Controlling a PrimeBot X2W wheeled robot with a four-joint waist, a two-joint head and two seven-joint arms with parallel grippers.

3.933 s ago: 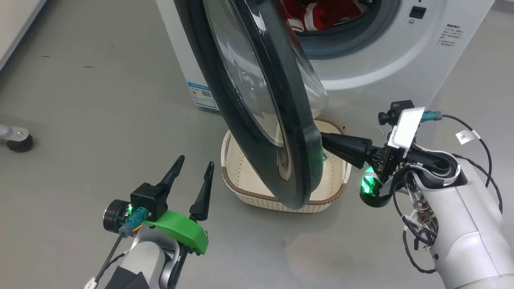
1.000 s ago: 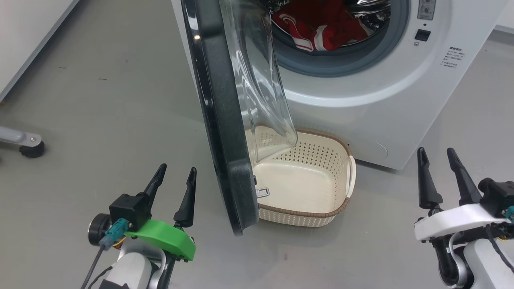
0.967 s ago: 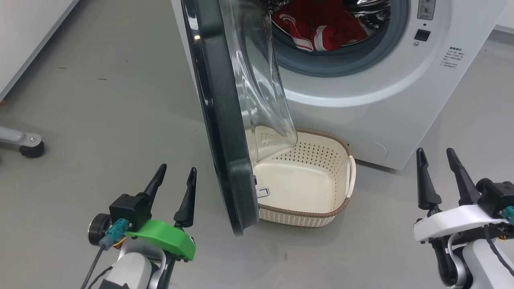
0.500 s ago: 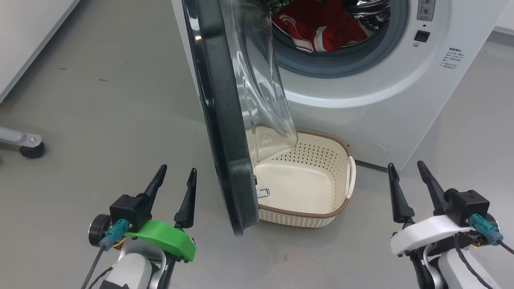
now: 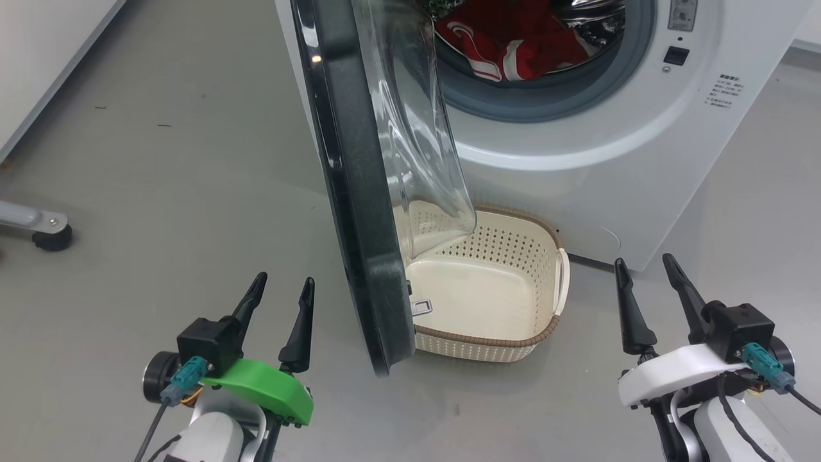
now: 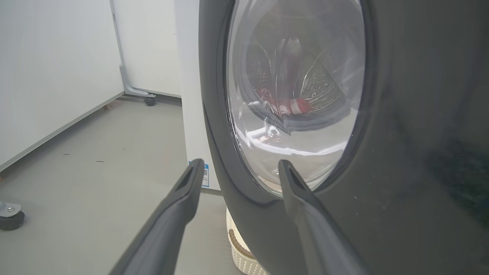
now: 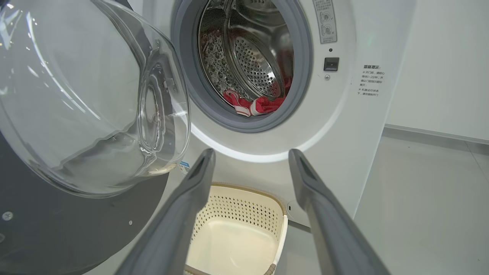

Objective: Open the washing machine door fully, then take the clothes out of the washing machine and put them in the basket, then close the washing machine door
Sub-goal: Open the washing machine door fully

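The washing machine door stands out from the white washing machine, swung roughly square to its front, with the clear glass bowl facing right. Red clothes with white stripes lie in the steel drum, also seen as clothes at the seal. The cream basket sits empty on the floor under the drum opening. My left gripper is open, low and left of the door's edge. My right gripper is open, low and right of the basket, holding nothing.
A grey floor surrounds the machine. A metal foot with a castor stands at the far left, and a white wall panel runs along the upper left. The door's outer face is close before my left gripper.
The door has swung wider since the earliest frame, when my right gripper was against its edge. In the last second my right gripper has held still; the left one barely shifted.
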